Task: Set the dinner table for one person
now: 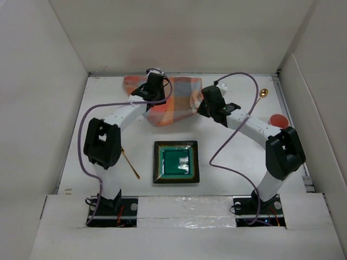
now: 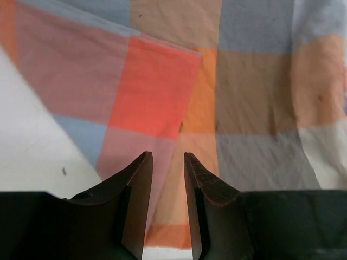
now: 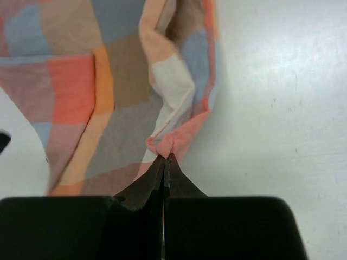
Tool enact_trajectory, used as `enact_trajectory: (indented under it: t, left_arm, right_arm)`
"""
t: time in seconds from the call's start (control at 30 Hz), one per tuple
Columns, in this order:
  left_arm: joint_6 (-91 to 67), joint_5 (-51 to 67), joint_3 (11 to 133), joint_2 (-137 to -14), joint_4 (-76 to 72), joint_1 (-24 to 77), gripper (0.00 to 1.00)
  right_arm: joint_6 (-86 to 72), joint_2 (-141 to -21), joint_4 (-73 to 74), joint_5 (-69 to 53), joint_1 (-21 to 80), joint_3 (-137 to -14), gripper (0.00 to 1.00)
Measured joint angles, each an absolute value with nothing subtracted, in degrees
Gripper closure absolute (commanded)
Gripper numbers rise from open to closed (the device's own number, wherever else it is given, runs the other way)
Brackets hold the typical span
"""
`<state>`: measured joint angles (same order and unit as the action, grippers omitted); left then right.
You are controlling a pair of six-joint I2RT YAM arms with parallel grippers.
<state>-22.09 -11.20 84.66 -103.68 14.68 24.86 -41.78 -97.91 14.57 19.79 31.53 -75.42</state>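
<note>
Broadly, white dinner table (image 1: 179,132), white walls (image 1: 190,32).

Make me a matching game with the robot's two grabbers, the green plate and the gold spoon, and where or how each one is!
Things:
1. left gripper
2. right gripper
3. square green plate with a dark rim
4. small gold metal spoon

Places or states:
A. lying far back on the right of the white table
B. pinching an edge of the orange-and-grey checked cloth
C. open over the cloth
D. in the middle, between the two arms

Pairs: 1-C, 2-B, 3-D, 4-A
</note>
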Motion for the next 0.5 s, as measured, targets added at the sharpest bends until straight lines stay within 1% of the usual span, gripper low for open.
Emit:
enact_trajectory:
  t: [0.23, 0.37, 0.5]
  left_arm:
    - [-18.2, -13.7, 98.5, -120.2, 16.3, 25.8, 0.72]
    - [-15.8, -16.6, 104.7, -126.2, 17.5, 27.2, 0.70]
    - [-14.0, -17.8, 110.0, -130.6, 17.6, 29.3, 0.71]
  right_arm:
    - [-46.8, -96.0, 14.1, 14.3, 31.7, -65.8, 1.00]
    - [-47.9, -96.0, 13.5, 13.5, 32.1, -63.4, 1.00]
    - [-48.3, -96.0, 12.8, 13.0, 32.7, -63.0, 1.00]
